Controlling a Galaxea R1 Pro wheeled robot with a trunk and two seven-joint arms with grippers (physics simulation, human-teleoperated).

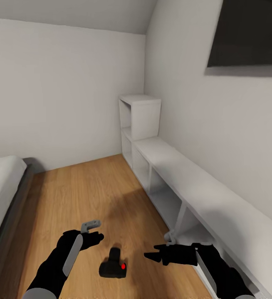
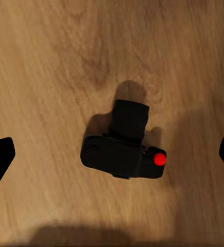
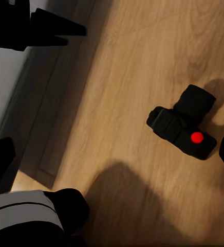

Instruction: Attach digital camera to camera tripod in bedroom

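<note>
**Camera on floor between both grippers, not yet grasped**

Nearest the robot, the digital camera (image 1: 112,268) lay on the wood floor (image 1: 98,191), red button (image 1: 123,266) up, lens pointing toward 12 o'clock. The left gripper (image 1: 91,232) hovered at its 10 o'clock, jaws spread wide and empty in the left wrist view, camera (image 2: 123,146) centred below. The right gripper (image 1: 154,254) sat at 3 o'clock, fingers parted, holding nothing. Judgement: rigid, light, smooth plastic, possibly slippery; the lens looks fragile. Best hold: across the boxy body's flat sides, clear of lens and button. Farther off, the bed (image 1: 3,187) stood at 9 o'clock and the white shelf unit (image 1: 161,162) ran from 2 to 12 o'clock.
</note>
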